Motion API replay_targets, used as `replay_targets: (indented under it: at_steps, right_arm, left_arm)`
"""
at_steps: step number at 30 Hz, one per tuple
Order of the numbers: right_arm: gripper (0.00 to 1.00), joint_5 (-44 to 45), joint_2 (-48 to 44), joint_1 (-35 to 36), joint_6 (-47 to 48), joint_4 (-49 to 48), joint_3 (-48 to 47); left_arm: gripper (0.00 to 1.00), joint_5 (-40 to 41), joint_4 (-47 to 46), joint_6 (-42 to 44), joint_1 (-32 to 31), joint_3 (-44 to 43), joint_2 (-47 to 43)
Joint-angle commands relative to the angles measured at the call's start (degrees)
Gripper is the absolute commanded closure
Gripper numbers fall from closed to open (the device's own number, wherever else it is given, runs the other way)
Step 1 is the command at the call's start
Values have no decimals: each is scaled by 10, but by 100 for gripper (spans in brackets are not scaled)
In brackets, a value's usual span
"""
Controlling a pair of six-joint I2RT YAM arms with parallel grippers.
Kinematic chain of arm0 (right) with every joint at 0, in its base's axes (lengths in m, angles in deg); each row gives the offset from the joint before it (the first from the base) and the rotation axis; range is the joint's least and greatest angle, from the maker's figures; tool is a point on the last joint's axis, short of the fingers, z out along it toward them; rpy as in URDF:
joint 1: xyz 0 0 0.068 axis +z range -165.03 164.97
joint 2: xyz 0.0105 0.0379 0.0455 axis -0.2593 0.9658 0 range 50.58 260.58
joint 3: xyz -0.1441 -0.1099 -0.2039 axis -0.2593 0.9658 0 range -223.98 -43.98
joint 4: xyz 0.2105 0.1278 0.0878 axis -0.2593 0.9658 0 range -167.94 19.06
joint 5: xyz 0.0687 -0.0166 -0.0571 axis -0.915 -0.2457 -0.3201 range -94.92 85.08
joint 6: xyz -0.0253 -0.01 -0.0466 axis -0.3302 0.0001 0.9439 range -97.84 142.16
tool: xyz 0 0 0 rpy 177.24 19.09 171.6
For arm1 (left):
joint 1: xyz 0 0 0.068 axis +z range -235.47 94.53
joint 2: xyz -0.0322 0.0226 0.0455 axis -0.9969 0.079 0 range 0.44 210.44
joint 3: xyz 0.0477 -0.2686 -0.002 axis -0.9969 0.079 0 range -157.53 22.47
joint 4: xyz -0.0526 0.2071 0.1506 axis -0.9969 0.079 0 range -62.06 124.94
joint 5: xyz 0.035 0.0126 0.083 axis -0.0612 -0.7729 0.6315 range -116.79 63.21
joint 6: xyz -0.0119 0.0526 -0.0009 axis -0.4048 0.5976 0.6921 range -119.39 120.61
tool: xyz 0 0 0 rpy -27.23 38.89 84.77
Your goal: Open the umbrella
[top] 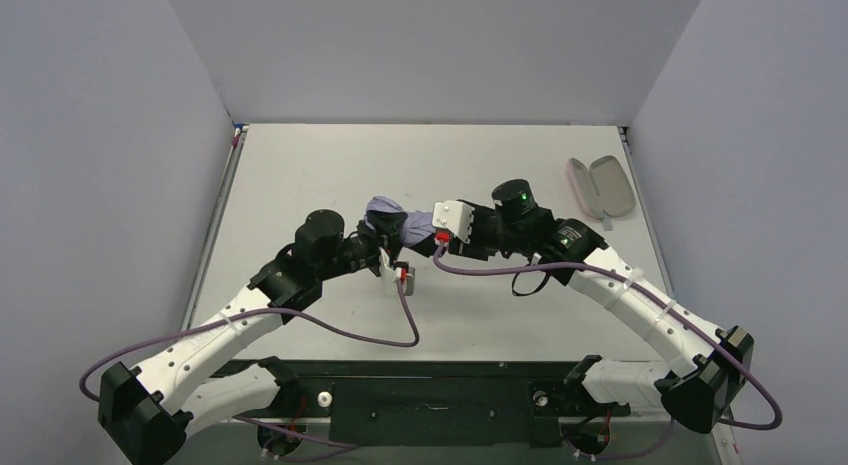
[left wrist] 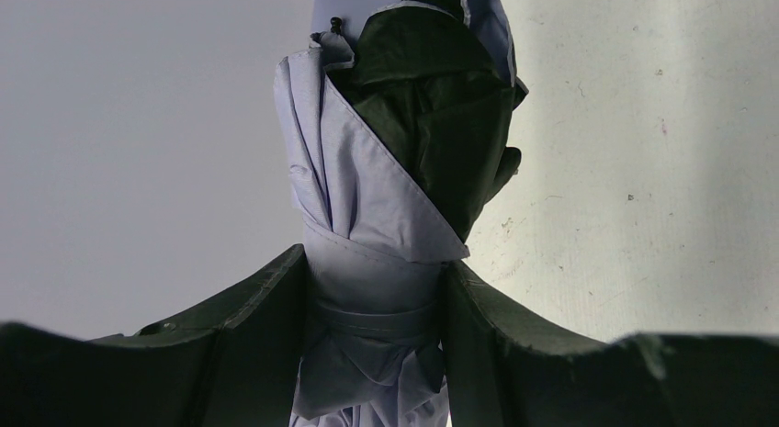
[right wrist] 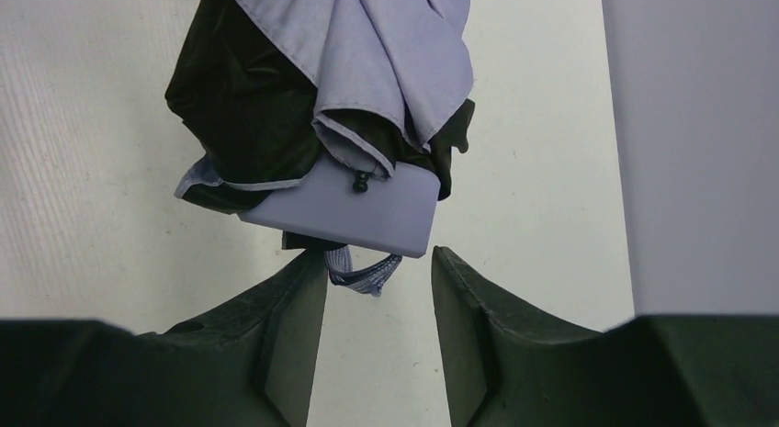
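Above the middle of the surface (top: 330, 175), the umbrella (top: 398, 225) is held folded, clamped at its strapped canopy by the left end effector (left wrist: 377, 308). Soft, slippery cloth is judged poor purchase; the rigid handle (right wrist: 354, 211) suits better, before which the right end effector (right wrist: 378, 298) is seen apart, gripping nothing.

Two white-and-black arms, purple cables.
Left arm (top: 215, 335) and right arm (top: 640, 300): white link shells with rows of small holes, black joint housings, black bases at near edge. Purple cable loops along each arm. Green light on right arm's far joint. White wrist camera blocks, small red part beside each. Fingers (right wrist: 285, 344) dark, matte, wedge-shaped; screw head shows on left gripper's finger (left wrist: 230, 326).
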Motion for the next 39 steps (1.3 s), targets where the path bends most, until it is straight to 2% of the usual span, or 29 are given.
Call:
replay_targets:
  at_steps: [1, 3, 6, 7, 9, 16, 29, 31, 32, 33, 34, 36, 39]
  right_arm:
    - [59, -28, 5, -9, -37, -33, -12]
    - [65, -41, 7, -14, -46, -34, -15]
    - [84, -56, 9, -23, -51, -33, -15]
    - [94, -59, 9, -26, -52, -32, -15]
    - [100, -57, 8, -35, -52, -27, -13]
    - [100, -48, 7, -71, -26, 26, -19]
    - [100, -29, -21, -136, 66, 168, -8]
    - [86, -25, -22, -138, 56, 185, -17]
    - [67, -28, -22, -138, 48, 191, -21]
    - [59, -30, -22, -137, 29, 192, -32]
    - [46, -38, -20, -136, 19, 193, -46]
    - [35, -48, -15, -131, -14, 195, -68]
    - [32, -55, -7, -112, -56, 207, -105]
  left_arm:
    - [100, 7, -45, -4, -5, -12, -22]
    - [100, 10, -45, -5, -5, -10, -24]
    - [100, 13, -45, -8, -5, -5, -29]
    - [100, 14, -45, -9, -5, -4, -31]
    - [100, 20, -46, -13, -3, -2, -34]
    - [100, 37, -48, 1, 25, 6, -36]
    - [100, 13, -58, 55, 131, 11, -27]
    - [100, 6, -57, 60, 134, 10, -27]
    - [100, -3, -52, 61, 134, 8, -26]
    - [100, -7, -49, 66, 133, 8, -26]
    - [100, -14, -46, 72, 132, 6, -24]
    - [100, -16, -44, 77, 127, 3, -20]
    - [100, -20, -35, 83, 121, -6, -12]
